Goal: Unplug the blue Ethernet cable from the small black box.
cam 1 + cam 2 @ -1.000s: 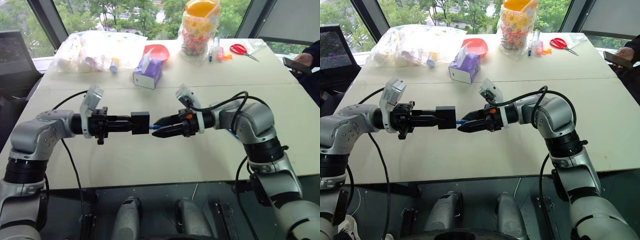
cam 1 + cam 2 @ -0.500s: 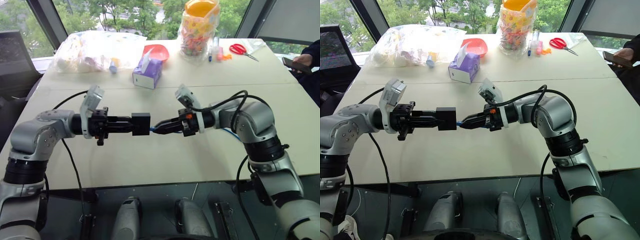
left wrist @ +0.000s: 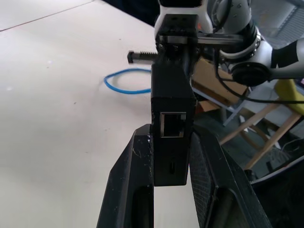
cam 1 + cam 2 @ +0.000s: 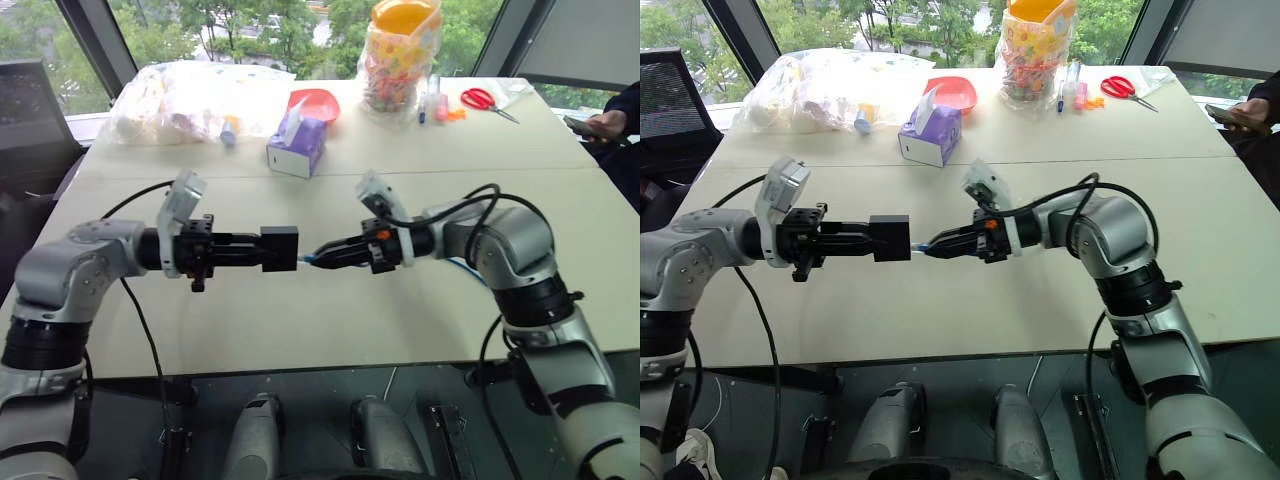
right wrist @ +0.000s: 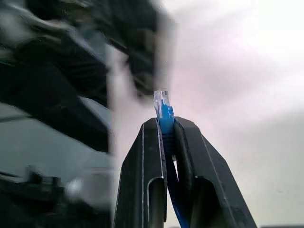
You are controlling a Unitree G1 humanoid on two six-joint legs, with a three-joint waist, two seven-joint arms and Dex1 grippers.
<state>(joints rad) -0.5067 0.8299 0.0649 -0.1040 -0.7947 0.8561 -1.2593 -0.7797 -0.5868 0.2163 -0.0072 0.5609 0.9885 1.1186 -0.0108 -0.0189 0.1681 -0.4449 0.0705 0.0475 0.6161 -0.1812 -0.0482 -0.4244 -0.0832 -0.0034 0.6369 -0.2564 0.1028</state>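
We see the small black box (image 4: pixel 279 247) held above the table, its square port empty. The blue Ethernet cable (image 5: pixel 164 112) shows a clear plug, free, just beside it.

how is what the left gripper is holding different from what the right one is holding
The left gripper holds the small black box, a matte rigid block with an empty port facing the wrist camera. The right gripper pinches the blue Ethernet cable, thin and flexible, by its clear plug, which is out of the box. Both are clamped between shut fingers above the table.
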